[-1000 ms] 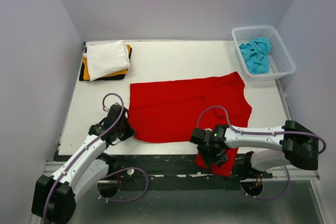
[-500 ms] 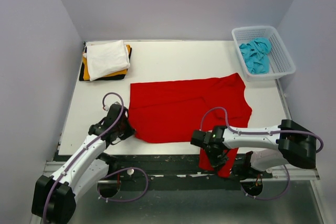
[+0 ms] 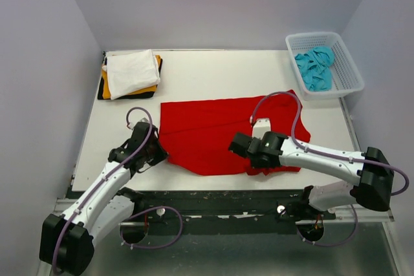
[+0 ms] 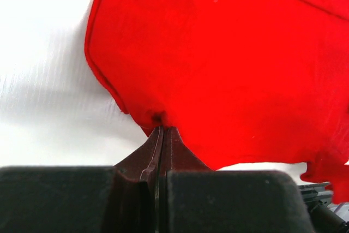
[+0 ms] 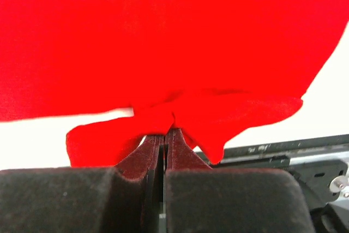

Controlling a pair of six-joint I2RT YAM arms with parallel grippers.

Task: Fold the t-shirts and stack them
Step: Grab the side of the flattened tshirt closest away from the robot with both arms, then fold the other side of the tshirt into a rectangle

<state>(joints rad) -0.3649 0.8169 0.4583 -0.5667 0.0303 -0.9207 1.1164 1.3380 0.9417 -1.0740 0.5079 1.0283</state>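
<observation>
A bright red t-shirt lies spread across the middle of the white table. My left gripper is shut on the red cloth's near left corner. My right gripper is shut on a bunched fold of the same shirt at its near right edge, lifted over the table. At the far left, a white t-shirt tops a folded stack with orange and black ones beneath. A turquoise t-shirt lies crumpled in the basket.
The white lattice basket stands at the far right corner. A dark metal rail runs along the table's near edge, with purple cables looping from both arms. Grey walls close in the left, right and back.
My right gripper has shut on the red cloth that hung over the near edge and carried it up onto the table. The left arm has shifted slightly forward with its corner.
</observation>
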